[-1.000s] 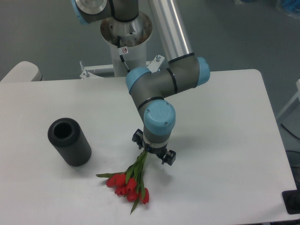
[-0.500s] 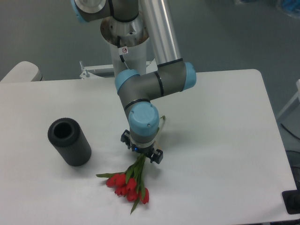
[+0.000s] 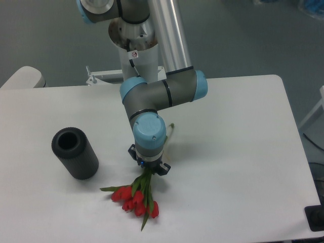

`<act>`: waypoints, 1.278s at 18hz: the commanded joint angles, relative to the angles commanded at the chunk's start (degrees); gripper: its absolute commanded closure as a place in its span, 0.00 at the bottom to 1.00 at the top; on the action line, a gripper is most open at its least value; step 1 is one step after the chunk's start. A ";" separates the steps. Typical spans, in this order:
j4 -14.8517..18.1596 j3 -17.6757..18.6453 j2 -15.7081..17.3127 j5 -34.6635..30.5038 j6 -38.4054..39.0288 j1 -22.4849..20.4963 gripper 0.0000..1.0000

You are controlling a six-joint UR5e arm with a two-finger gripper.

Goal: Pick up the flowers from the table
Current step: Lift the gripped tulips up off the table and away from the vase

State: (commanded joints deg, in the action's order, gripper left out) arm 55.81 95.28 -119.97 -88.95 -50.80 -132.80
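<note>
Red tulip buds on long thin green stems (image 3: 137, 198) make up the small bunch lying on the large flat white counter (image 3: 238, 152), toward its front edge. The fingers (image 3: 148, 167) of the grey-and-blue arm (image 3: 157, 98) sit directly over the upper part of the stems, where the green strands disappear under the wrist. The fingers are clamped on the stems, beneath the round blue wrist cap (image 3: 149, 132).

Below the fingers the stems fan downward and slightly left into the cluster of red buds, with a green leaf sticking out to the left and another trailing down past the lowest bud. A thin pale-green stem end pokes out on the far side of the wrist, up and to the right of it. Whether the buds rest on the counter or hang just above it is not clear.

A black upright cylinder with an open hollow top (image 3: 75, 153) stands on the counter well to the left of the flowers, apart from them and from the arm. The arm's metal base column (image 3: 137, 45) rises behind the counter's rear edge.
</note>
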 joint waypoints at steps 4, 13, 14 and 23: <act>0.26 -2.20 0.00 0.09 -0.09 -0.26 0.82; 4.91 -8.08 -0.09 0.09 -7.63 -4.83 0.95; 6.14 -9.05 -0.17 0.17 -8.52 -5.62 0.96; 11.41 -19.50 -5.79 0.00 -16.51 -8.43 0.97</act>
State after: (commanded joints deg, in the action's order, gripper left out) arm 67.22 75.78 -125.76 -88.95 -67.31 -141.24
